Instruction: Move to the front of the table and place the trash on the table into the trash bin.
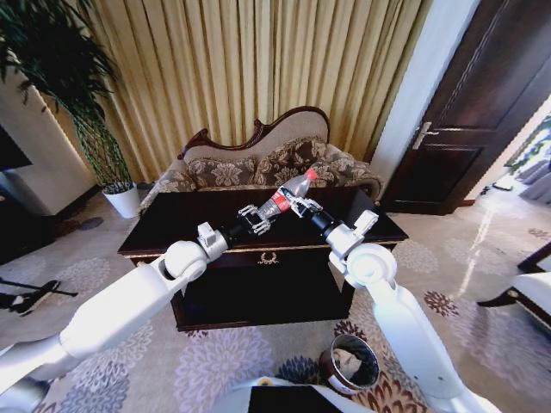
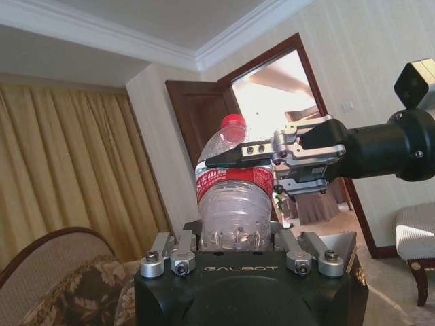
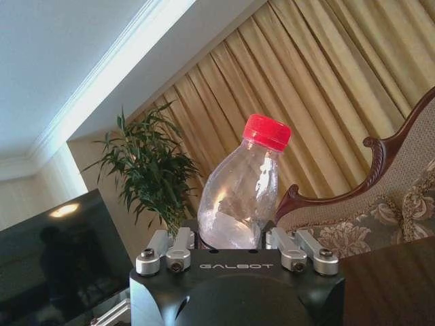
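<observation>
A clear plastic bottle [image 1: 288, 194] with a red cap and red label hangs tilted above the dark-brown table [image 1: 172, 225]. My left gripper [image 1: 256, 220] is opening at its lower end. My right gripper [image 1: 297, 205] is shut on its upper body, near the label. In the left wrist view the bottle [image 2: 234, 204] rises from my left gripper [image 2: 236, 238], and the right gripper [image 2: 238, 170] clamps it at the label. The right wrist view shows the bottle [image 3: 248, 183] between that gripper's [image 3: 234, 234] fingers. The reddish-brown trash bin [image 1: 353, 363] stands on the carpet by my right arm, with something pale inside.
A patterned sofa [image 1: 258, 163] stands behind the table, against gold curtains. A white plant pot [image 1: 122, 200] sits at the back left. A dark door [image 1: 482, 103] is at the right, and a chair [image 1: 529, 292] at the right edge. Flowered carpet lies before the table.
</observation>
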Controlling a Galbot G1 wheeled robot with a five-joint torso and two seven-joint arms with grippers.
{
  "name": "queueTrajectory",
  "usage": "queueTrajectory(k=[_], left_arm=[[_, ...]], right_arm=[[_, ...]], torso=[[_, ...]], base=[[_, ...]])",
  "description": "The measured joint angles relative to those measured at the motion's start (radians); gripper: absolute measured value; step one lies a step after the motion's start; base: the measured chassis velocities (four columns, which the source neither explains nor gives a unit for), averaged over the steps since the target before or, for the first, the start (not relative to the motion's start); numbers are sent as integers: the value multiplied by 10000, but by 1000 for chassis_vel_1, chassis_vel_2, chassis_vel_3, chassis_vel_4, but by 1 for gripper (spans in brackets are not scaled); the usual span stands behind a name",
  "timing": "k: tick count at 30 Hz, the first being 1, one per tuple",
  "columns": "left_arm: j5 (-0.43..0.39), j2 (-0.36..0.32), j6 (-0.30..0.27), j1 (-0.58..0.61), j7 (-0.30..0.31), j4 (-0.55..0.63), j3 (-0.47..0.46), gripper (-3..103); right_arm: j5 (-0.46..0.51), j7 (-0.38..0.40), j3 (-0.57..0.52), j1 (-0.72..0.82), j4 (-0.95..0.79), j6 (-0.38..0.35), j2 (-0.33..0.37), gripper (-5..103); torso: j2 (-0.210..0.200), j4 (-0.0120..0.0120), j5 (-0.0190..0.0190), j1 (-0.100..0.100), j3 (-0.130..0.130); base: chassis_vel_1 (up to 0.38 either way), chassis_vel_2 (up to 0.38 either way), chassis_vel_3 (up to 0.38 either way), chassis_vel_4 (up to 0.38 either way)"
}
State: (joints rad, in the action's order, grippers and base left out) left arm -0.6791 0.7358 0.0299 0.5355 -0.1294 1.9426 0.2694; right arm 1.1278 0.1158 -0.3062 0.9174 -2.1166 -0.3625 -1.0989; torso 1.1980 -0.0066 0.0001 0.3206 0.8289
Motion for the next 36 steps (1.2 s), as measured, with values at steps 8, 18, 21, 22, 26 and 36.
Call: queueTrajectory(k=[8,18,21,22,26,36], left_arm=[[-31,-106,-333,256,-20,136,-286,76],[-98,-203,-402,406,-146,222,-465,100],[-247,-224,-473,591,-150,386,-698,100],[-285,-237,-490,670,-149,435,-790,100],[-402,-400,-756,1197,-224,789,-1362,100],[-639,-794,-1104,3448,789,1917,-3674,100]], right_arm=[[-60,64,-72,64,18,23,34,30],[-87,58,-46,66,31,33,16,29],[-139,52,-48,74,68,48,32,29],[-166,50,-54,83,78,56,35,29],[-230,46,-78,132,107,87,47,29],[-439,41,-175,320,166,282,60,29]], torso=[[0,1,0,0,0],[0,1,-1,0,0],[0,0,-1,0,0],[0,-1,-1,0,0],[0,0,-1,0,0],[0,3,-1,0,0]], base=[[0,0,0,0],[0,0,0,0],[0,0,0,0],[0,0,0,0],[0,0,0,0],[0,0,0,0]])
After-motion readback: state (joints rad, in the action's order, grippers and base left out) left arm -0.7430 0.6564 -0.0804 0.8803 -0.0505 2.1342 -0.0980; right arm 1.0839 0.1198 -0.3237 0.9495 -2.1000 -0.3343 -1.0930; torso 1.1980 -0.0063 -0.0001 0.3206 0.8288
